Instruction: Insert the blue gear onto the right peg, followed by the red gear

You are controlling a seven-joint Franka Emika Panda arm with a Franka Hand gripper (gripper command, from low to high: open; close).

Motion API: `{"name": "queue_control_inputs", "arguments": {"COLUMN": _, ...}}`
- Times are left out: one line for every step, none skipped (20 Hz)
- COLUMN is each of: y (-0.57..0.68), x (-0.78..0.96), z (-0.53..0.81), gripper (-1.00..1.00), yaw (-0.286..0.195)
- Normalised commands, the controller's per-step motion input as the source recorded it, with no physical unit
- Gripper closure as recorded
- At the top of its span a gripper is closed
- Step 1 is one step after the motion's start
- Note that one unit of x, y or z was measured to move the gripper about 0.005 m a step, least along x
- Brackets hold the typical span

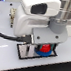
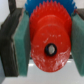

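In the wrist view the red gear [image 2: 49, 47] sits between my two teal finger pads [image 2: 22, 42], which press on its toothed rim from both sides. The blue gear [image 2: 42, 10] lies directly behind it, only its teeth showing past the red rim. A pale spot in the red gear's hub hole is the tip of the right peg [image 2: 50, 49]. In the exterior view my gripper [image 1: 42, 45] hangs low over the black-rimmed white plate [image 1: 23, 53], with the red gear [image 1: 43, 47] stacked on the blue gear [image 1: 41, 52]. The left peg is in view.
The arm's white body [image 1: 37, 13] fills the upper exterior view. A black cable [image 1: 5, 35] runs in from the exterior view's left. The plate rests on a white table [image 1: 4, 59].
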Motion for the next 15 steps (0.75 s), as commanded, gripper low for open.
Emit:
{"name": "queue_control_inputs", "arguments": {"y": 0.13, "x": 0.0, "z": 0.29, "gripper": -1.0, "yaw": 0.0}}
{"name": "queue_control_inputs", "arguments": {"y": 0.11, "x": 0.0, "z": 0.36, "gripper": -1.0, "yaw": 0.0}}
{"name": "queue_control_inputs", "arguments": {"y": 0.12, "x": 0.01, "z": 0.47, "gripper": -1.0, "yaw": 0.0}}
{"name": "queue_control_inputs", "arguments": {"y": 0.12, "x": 0.0, "z": 0.51, "gripper": -1.0, "yaw": 0.0}}
{"name": "queue_control_inputs", "arguments": {"y": 0.12, "x": 0.0, "z": 0.56, "gripper": -1.0, "yaw": 0.0}}
{"name": "queue_control_inputs", "arguments": {"y": 0.12, "x": 0.0, "z": 0.59, "gripper": -1.0, "yaw": 0.0}}
{"name": "queue_control_inputs", "arguments": {"y": 0.11, "x": 0.0, "z": 0.61, "gripper": -1.0, "yaw": 0.0}}
{"name": "queue_control_inputs", "arguments": {"y": 0.1, "x": 0.0, "z": 0.65, "gripper": -1.0, "yaw": 0.0}}
{"name": "queue_control_inputs", "arguments": {"y": 0.09, "x": 0.0, "z": 0.64, "gripper": -1.0, "yaw": 0.0}}
{"name": "queue_control_inputs", "arguments": {"y": 0.03, "x": 0.0, "z": 0.54, "gripper": -1.0, "yaw": 0.0}}
{"name": "queue_control_inputs", "arguments": {"y": 0.0, "x": 0.0, "z": 0.04, "gripper": -1.0, "yaw": 0.0}}
{"name": "queue_control_inputs", "arguments": {"y": 0.0, "x": 0.0, "z": 0.0, "gripper": -1.0, "yaw": 0.0}}
{"name": "queue_control_inputs", "arguments": {"y": 0.0, "x": 0.0, "z": 0.0, "gripper": -1.0, "yaw": 0.0}}
{"name": "queue_control_inputs", "arguments": {"y": 0.0, "x": 0.0, "z": 0.0, "gripper": -1.0, "yaw": 0.0}}
{"name": "queue_control_inputs", "arguments": {"y": 0.0, "x": 0.0, "z": 0.0, "gripper": -1.0, "yaw": 0.0}}
